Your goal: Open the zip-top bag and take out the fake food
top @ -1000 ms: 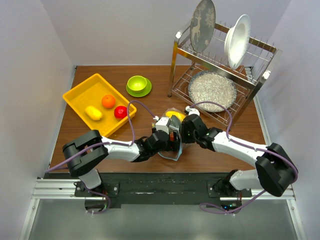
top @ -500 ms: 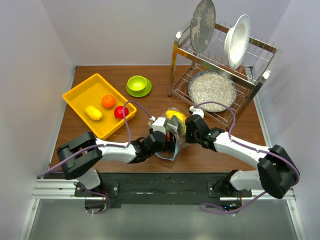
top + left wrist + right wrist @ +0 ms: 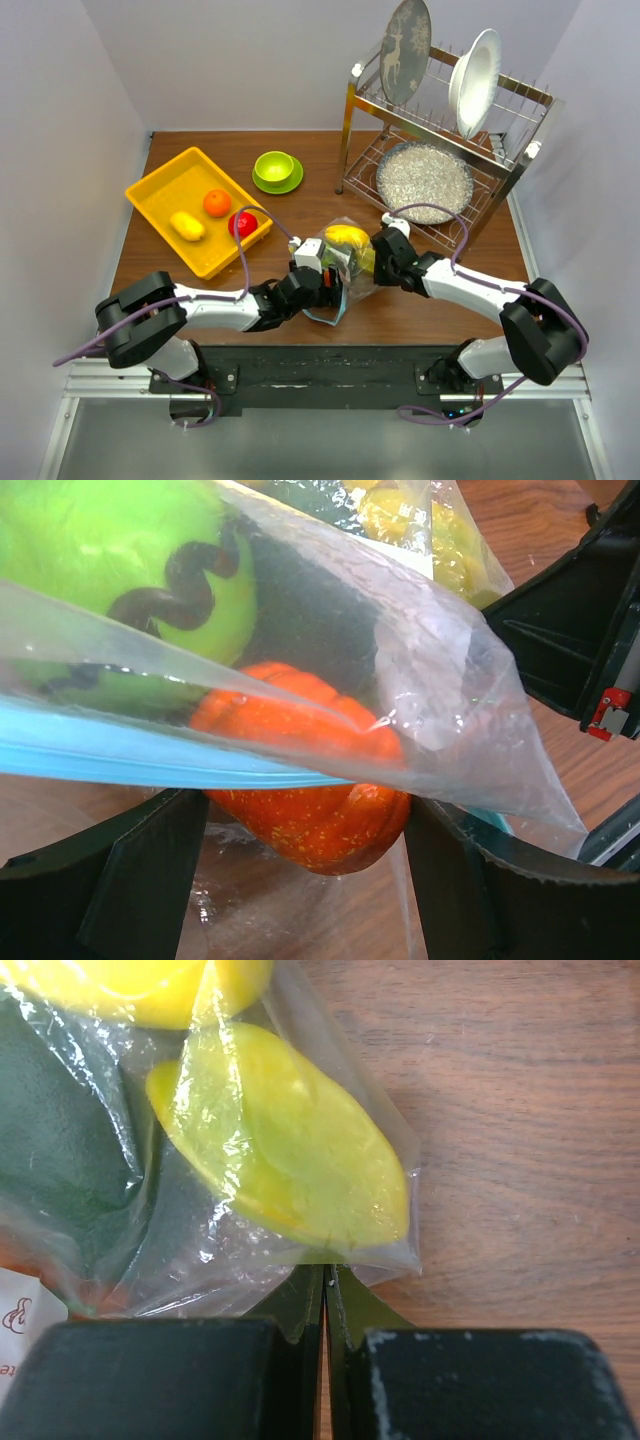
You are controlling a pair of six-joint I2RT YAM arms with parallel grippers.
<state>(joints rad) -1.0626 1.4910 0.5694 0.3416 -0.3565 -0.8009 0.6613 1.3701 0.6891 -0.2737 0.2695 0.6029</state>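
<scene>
Clear zip-top bag (image 3: 345, 262) of fake food (image 3: 310, 770): right fingers (image 3: 325, 1305) pinch its edge, left fingers (image 3: 300, 880) spread wide.

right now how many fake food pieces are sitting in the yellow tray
3, all in the yellow tray: a yellow piece nearest the front, an orange one behind it, a red one by the right rim, partly behind a cable.

- The zip-top bag (image 3: 342, 262) lies mid-table between the left gripper (image 3: 318, 281) and right gripper (image 3: 372, 262), fake food (image 3: 300, 780) inside.
- Tray (image 3: 165, 190) at the far left; bowl (image 3: 274, 166) behind; dish rack (image 3: 440, 150) at the far right.
</scene>
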